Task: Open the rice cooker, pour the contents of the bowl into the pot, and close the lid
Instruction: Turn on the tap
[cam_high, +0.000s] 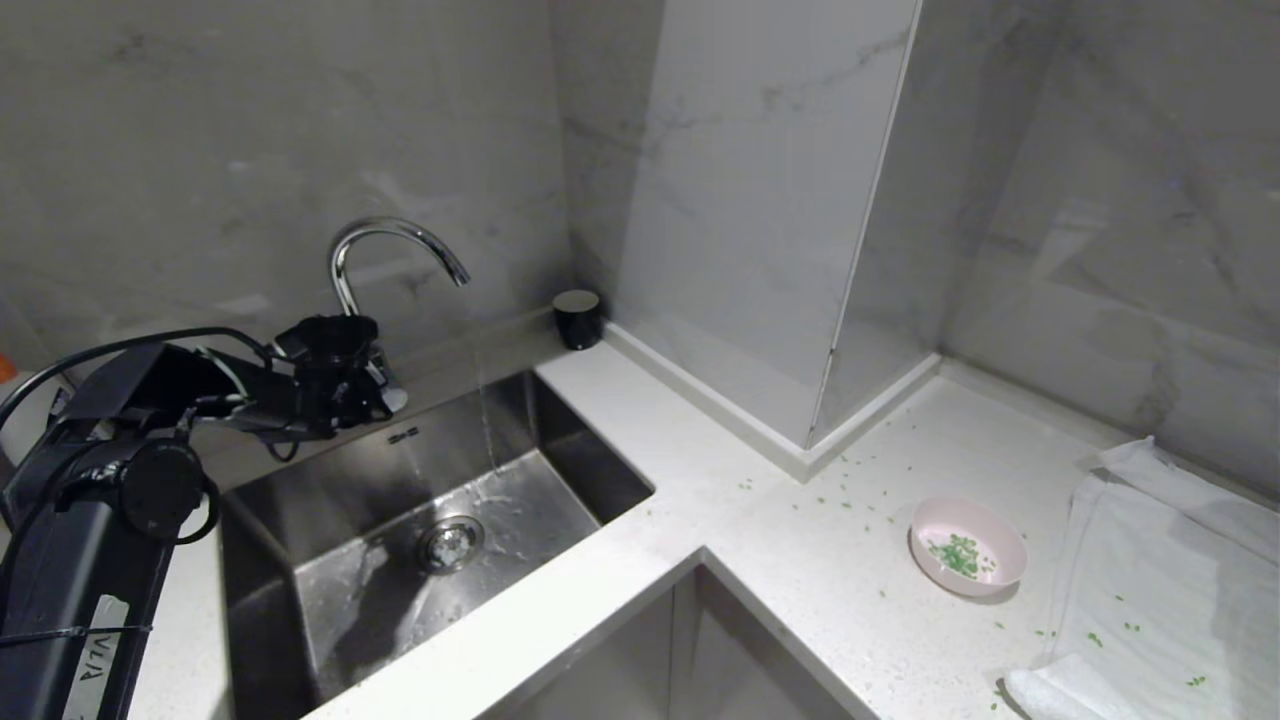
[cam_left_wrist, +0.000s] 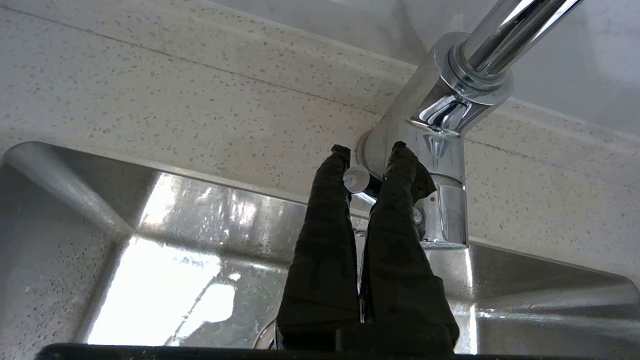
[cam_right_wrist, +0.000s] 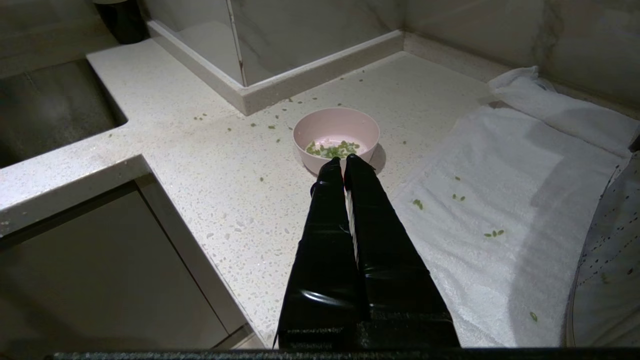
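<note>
The pale pink bowl (cam_high: 967, 547) (cam_right_wrist: 336, 131) stands on the white counter, and its contents (cam_high: 957, 553) (cam_right_wrist: 332, 149) are chopped green bits. The rice cooker, its pot and its lid are out of view. My left gripper (cam_high: 385, 392) (cam_left_wrist: 370, 150) is at the foot of the faucet, shut on the faucet lever (cam_left_wrist: 356, 179), whose round end shows between the fingertips. My right gripper (cam_right_wrist: 343, 160) hangs shut and empty above the counter, just in front of the bowl; it is outside the head view.
Water runs from the chrome faucet (cam_high: 395, 235) into the steel sink (cam_high: 560, 440). A black cup (cam_high: 578, 318) stands in the back corner. A white towel (cam_high: 1170, 590) lies right of the bowl. Green bits are scattered over counter (cam_high: 800, 560) and towel. A speckled pale surface (cam_right_wrist: 607, 260) shows beside the towel.
</note>
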